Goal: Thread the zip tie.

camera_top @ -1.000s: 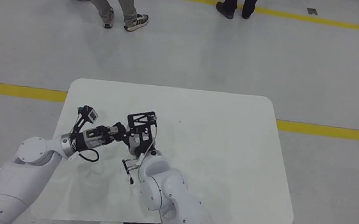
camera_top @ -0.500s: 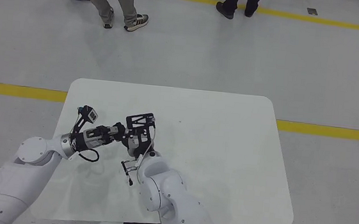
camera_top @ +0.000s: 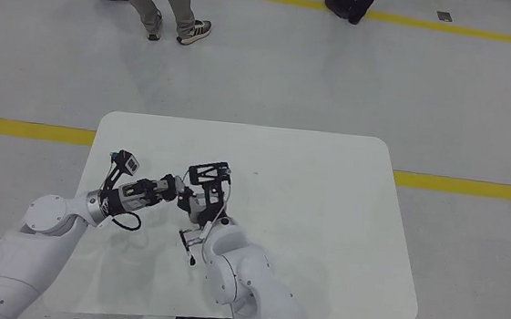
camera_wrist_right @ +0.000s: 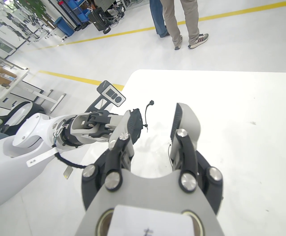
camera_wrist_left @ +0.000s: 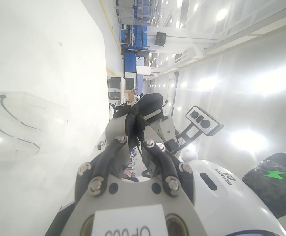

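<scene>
The right arm has shifted slightly sideways since the earlier frames, away from the left end effector (camera_wrist_left: 132, 121). The right end effector (camera_wrist_right: 156, 116) hangs over the table (camera_top: 326, 193) with fingers wide apart, holding nothing. The left one's fingers are pressed together on the zip tie (camera_wrist_right: 145, 115), which stands upright just beside one right finger. That finger hides the grip point. From above the tie is too thin to make out.

White worktop (camera_top: 326, 193) with rounded corners, one small dark speck (camera_wrist_right: 252, 123) on its surface, stands on a pale floor (camera_top: 336, 75) crossed by yellow lines (camera_top: 472, 187); blue storage bins (camera_wrist_right: 64, 28) well beyond.
</scene>
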